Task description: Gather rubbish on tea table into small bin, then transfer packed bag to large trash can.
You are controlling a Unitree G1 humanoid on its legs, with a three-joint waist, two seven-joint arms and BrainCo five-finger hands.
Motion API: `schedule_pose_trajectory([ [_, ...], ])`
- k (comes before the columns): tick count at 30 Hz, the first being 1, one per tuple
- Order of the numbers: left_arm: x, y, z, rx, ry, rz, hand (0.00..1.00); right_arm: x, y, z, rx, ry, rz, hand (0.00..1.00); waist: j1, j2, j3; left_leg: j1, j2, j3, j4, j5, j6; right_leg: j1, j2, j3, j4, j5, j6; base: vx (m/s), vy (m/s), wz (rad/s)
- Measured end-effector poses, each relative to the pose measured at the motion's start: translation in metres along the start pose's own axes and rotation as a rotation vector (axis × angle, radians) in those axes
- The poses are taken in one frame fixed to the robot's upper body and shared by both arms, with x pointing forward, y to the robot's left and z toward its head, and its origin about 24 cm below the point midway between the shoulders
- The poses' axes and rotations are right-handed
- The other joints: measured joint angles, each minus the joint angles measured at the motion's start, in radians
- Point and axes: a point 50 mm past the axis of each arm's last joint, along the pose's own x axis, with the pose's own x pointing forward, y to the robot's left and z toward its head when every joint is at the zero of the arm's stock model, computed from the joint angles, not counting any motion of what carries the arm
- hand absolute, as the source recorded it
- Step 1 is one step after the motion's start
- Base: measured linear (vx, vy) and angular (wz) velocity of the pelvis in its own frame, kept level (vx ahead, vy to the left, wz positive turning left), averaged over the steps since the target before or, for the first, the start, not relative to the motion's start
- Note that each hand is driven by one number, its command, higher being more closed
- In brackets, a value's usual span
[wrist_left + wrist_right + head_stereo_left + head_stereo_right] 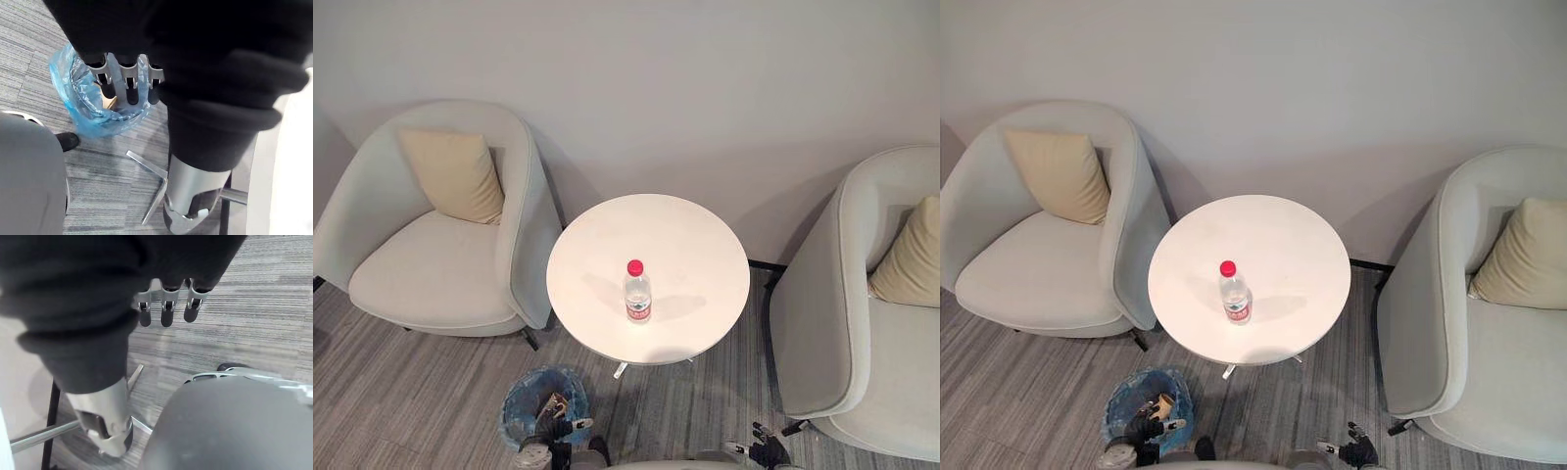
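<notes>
A clear water bottle [637, 294] with a red cap stands upright near the front of the round white tea table [690, 245]. On the floor in front of the table's left side sits the small bin [527, 399], lined with a blue bag [73, 98]; a tan scrap [109, 103] lies inside. My left hand [128, 84] hangs just above the bin's near rim, fingers straight, holding nothing. My right hand [166, 308] hovers over the carpet at the lower right [766, 452], fingers relaxed and empty.
A pale armchair [440, 264] with a beige cushion [455, 174] stands left of the table, another armchair [862, 333] with a cushion [911, 257] on the right. A grey wall lies behind. The table's metal foot [146, 166] spreads over striped grey carpet.
</notes>
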Motion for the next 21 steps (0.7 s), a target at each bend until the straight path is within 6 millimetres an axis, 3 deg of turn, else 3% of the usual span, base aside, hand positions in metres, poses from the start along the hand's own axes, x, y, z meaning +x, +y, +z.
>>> schedule_pose_trajectory([
  [3,0.000,0.008,-0.003,0.020,0.013,0.015,0.00,0.001,-0.004,0.016,-0.051,-0.066,0.007,0.00,0.000,-0.001,-0.005,0.000,0.000,-0.023,-0.005,0.000,0.000,0.000,0.007,0.008,-0.014,0.008,-0.004,0.02,-0.027,-0.10],
  [8,-0.004,0.020,-0.013,0.077,0.042,0.028,0.00,-0.004,-0.019,0.061,-0.155,-0.283,-0.010,0.00,0.001,-0.009,-0.012,0.006,-0.001,-0.039,-0.026,0.002,-0.001,0.004,0.017,0.020,-0.037,0.020,-0.006,0.03,-0.013,-0.05],
  [21,-0.010,0.021,-0.027,0.109,0.075,0.018,0.00,-0.016,-0.019,0.104,-0.234,-0.497,-0.011,0.00,0.001,-0.006,-0.017,0.024,-0.006,-0.073,-0.048,0.005,0.003,0.038,0.022,0.018,-0.075,0.026,-0.011,0.01,-0.008,0.04],
])
